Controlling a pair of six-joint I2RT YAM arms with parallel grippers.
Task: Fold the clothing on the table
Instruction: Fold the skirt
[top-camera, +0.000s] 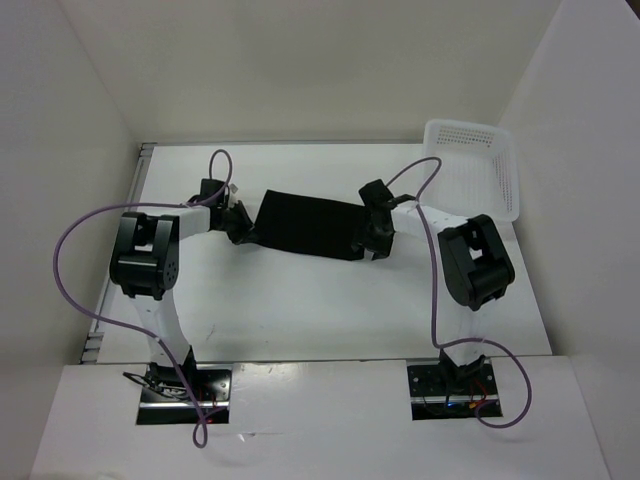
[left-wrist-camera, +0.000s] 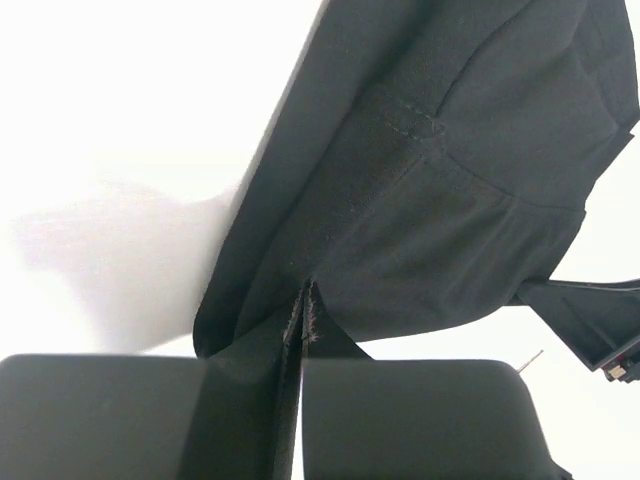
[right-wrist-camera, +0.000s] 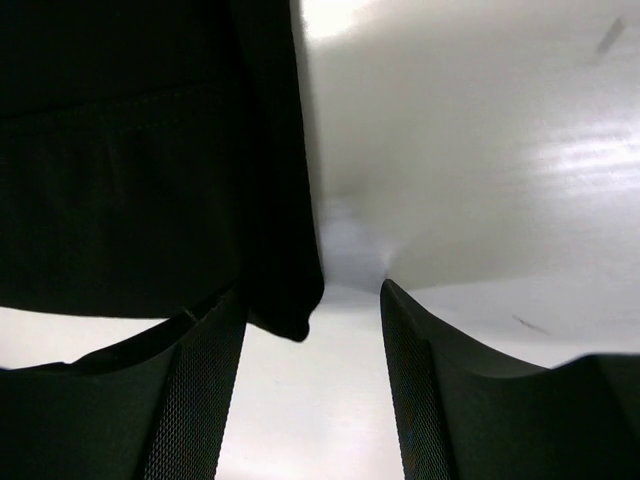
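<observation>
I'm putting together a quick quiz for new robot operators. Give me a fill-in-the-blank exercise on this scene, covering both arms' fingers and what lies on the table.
1. The left fingers are ___ on a corner of the clothing.
2. The right fingers stand ___ at the clothing's other end.
3. The clothing's colour is ___.
4. The basket on the table has the colour ___.
Missing words: shut; open; black; white.

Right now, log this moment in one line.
left jaws: shut on clothing edge | right jaws: open, astride opposite edge | clothing: lying across table
</observation>
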